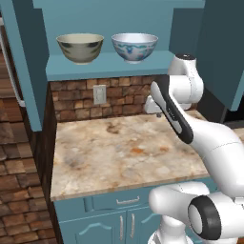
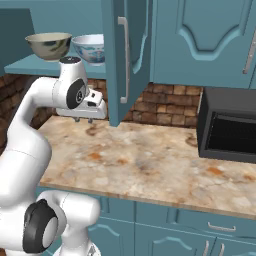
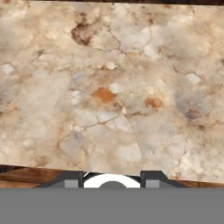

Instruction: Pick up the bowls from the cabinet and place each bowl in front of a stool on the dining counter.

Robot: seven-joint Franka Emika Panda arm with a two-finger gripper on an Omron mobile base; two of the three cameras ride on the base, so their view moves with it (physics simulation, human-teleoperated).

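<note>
Nearest the base, the stone-topped counter (image 1: 119, 152) lies bare under the arm, and the claw (image 2: 82, 119) hangs high above it, pointing straight down at the marbled top. Nothing sits between its fingertips (image 3: 72, 179). They stand some way apart, but whether the claw is fully released I cannot tell.

Above and behind the claw is the open cabinet (image 1: 109, 64), whose inner shelf carries both bowls side by side and upright. The beige-olive bowl (image 1: 80, 47) sits toward the shelf's outer end. The white bowl with blue pattern (image 1: 135, 46) is the one nearer the arm.

The swung-out cabinet door (image 2: 122, 60) hangs just beside the wrist, and the shelf's front lip sits further back. Rising straight up would probably pass in front of that edge and the bowls.
</note>
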